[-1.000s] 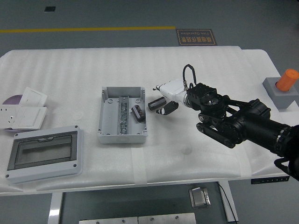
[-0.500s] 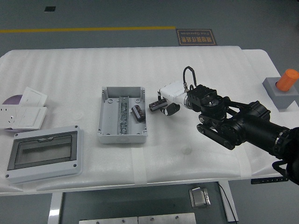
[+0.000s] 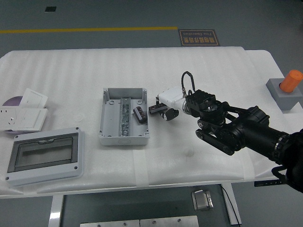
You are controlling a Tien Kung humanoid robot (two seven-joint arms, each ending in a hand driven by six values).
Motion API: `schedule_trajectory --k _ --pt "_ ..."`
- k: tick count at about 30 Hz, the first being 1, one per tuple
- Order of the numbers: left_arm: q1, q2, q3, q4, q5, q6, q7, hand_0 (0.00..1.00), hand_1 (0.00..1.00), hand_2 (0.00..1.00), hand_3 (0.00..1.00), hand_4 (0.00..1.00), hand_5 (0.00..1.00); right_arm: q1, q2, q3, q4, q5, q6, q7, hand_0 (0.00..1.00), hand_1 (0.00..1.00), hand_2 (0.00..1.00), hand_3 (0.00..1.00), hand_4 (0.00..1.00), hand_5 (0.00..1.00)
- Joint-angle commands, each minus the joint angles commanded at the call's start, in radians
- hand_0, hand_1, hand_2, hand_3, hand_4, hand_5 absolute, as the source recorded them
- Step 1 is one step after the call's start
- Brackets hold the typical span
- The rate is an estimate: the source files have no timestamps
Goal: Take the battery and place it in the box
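Already a dark rectangular battery (image 3: 156, 109) is held in the curled fingertips of the right hand (image 3: 166, 105), not yet lifted, just beside the right wall of the grey box (image 3: 107, 113). Pickup is still under way; the carry over the rim and the release are left. Another small dark piece (image 3: 139, 114) is seen inside the box beside a metal rail (image 3: 124, 116). The box is hard moulded plastic, open-topped and rectangular. It is set on a white ribbed foam table cover (image 3: 71, 71).
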Motion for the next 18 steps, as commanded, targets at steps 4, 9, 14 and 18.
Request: schedule_trajectory --k 4,9,14,18 --pt "0.002 0.000 0.000 0.001 -0.002 0.001 -0.001 0.639 0.665 0.552 0.621 0.718 0.540 0.002 -0.006 -0.010 0.008 0.015 -0.009 -0.005 0.489 0.677 0.674 0.694 0.443 0.296" --pt "0.003 -0.001 -0.001 0.001 -0.002 0.002 -0.002 0.640 0.665 0.553 0.622 0.718 0.544 0.004 -0.014 -0.022 0.016 0.037 -0.022 -0.012 0.431 0.605 0.624 0.686 0.444 0.301" --pt "0.005 -0.003 -0.003 0.001 -0.002 0.003 -0.004 0.640 0.665 0.553 0.623 0.718 0.547 0.001 -0.024 -0.036 0.020 0.064 -0.039 -0.026 0.310 0.479 0.585 0.678 0.440 0.302" --pt "0.005 -0.003 -0.004 0.002 -0.003 0.004 -0.004 0.640 0.665 0.553 0.623 0.718 0.547 0.000 -0.030 -0.045 0.020 0.088 -0.051 -0.037 0.310 0.479 0.585 0.678 0.440 0.302"
